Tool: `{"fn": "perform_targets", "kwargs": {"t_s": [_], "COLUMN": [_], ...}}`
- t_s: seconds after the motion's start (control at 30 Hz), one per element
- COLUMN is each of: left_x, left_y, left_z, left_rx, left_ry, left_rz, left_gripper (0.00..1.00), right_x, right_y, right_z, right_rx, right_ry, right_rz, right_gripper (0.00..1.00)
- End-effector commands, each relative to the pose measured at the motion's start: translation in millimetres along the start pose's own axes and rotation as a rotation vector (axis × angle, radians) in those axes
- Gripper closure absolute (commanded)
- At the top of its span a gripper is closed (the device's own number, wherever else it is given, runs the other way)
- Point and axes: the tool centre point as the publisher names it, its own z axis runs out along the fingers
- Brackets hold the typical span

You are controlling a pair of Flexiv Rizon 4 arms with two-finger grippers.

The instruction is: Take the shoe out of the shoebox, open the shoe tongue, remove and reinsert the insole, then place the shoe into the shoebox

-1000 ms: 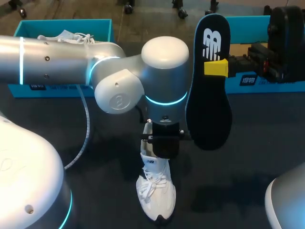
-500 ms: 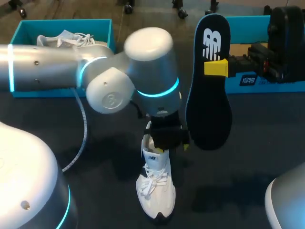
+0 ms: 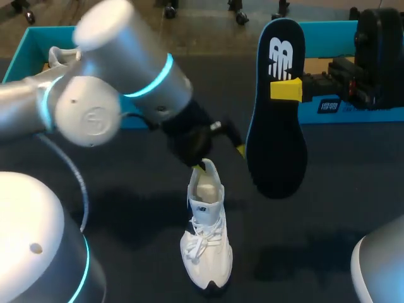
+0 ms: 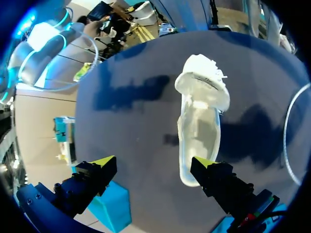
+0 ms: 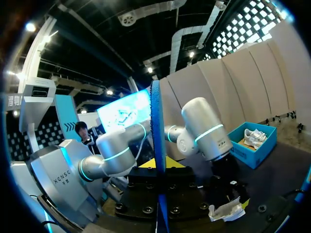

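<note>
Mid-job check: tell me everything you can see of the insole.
The insole is out of the shoe: thin, flat, dark, foam-like, with a blue edge and a white logo on its heel end. It hangs roughly upright above the table, heel end up. The right tool is shut on it just below the logo; the right wrist view shows it edge-on between the yellow tips. Nothing else visibly touches it; the white shoe lies apart, by its lower end.

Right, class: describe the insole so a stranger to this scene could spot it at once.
Start at the dark table and find the white shoe near its middle. Just right of it, the right end effector holds the insole in the air. It alone is flat, black and blue-edged, with a white logo.
</note>
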Motion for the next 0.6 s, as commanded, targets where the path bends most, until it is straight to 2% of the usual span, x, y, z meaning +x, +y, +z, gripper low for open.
{"fn": "perform_targets", "kwargs": {"t_s": [0.03, 0.1, 0.43, 0.5, 0.53, 0.6], "left_x": [16.1, 9.6, 9.6, 12.3, 12.0, 11.0], "left_y": [-4.1, -1.3, -1.3, 2.3, 5.2, 7.8], "left_z": [-44.9, -52.7, -52.7, -54.7, -56.7, -61.0], "left_rx": [0.013, 0.042, 0.042, -0.001, 0.024, 0.023], "left_ry": [-0.396, -0.43, -0.43, -0.488, -0.506, -0.576], "left_rz": [0.0, -0.012, -0.012, 0.005, 0.001, 0.013], "left_gripper": [0.0, 0.0, 0.0, 0.0, 0.0, 0.0], "right_x": [-3.4, -3.4, -3.4, -3.4, -3.4, -3.4], "right_y": [3.0, 3.0, 3.0, 3.0, 3.0, 3.0], "right_z": [3.8, 3.8, 3.8, 3.8, 3.8, 3.8], "right_rx": [0.005, 0.005, 0.005, 0.005, 0.005, 0.005], "right_ry": [0.004, 0.004, 0.004, 0.004, 0.004, 0.004], "right_rz": [0.002, 0.002, 0.002, 0.002, 0.002, 0.002], "right_gripper": [1.0, 1.0, 1.0, 1.0, 1.0, 1.0]}}
